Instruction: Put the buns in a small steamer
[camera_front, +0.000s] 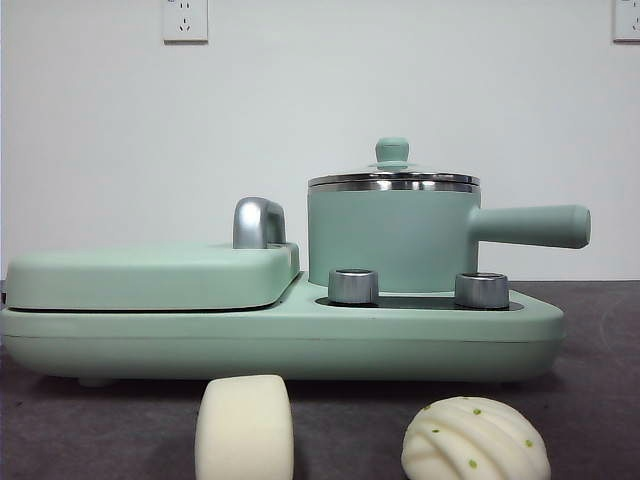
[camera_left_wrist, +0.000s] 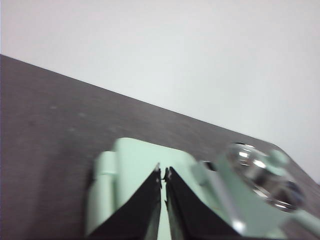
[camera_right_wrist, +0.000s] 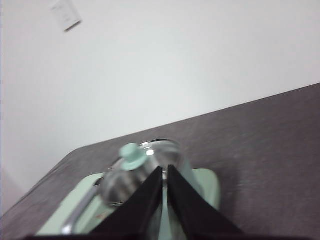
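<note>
While both arms wait above the cooker, my left end effector (camera_left_wrist: 163, 172) and right end effector (camera_right_wrist: 165, 170) are nearly closed, holding nothing. On the counter (camera_front: 600, 400) lie the smooth bun (camera_front: 244, 428), then the ridged bun (camera_front: 475, 440). Behind, the small steamer (camera_front: 392, 240) stands lidded.

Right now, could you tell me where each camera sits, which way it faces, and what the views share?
Front view: low at table height, looking level across the buns at the small steamer; no arm shows.
Left wrist view: above the griddle lid, left gripper jaws shut.
Right wrist view: above the steamer's lid knob, right gripper jaws shut.
All three share the steamer.
</note>
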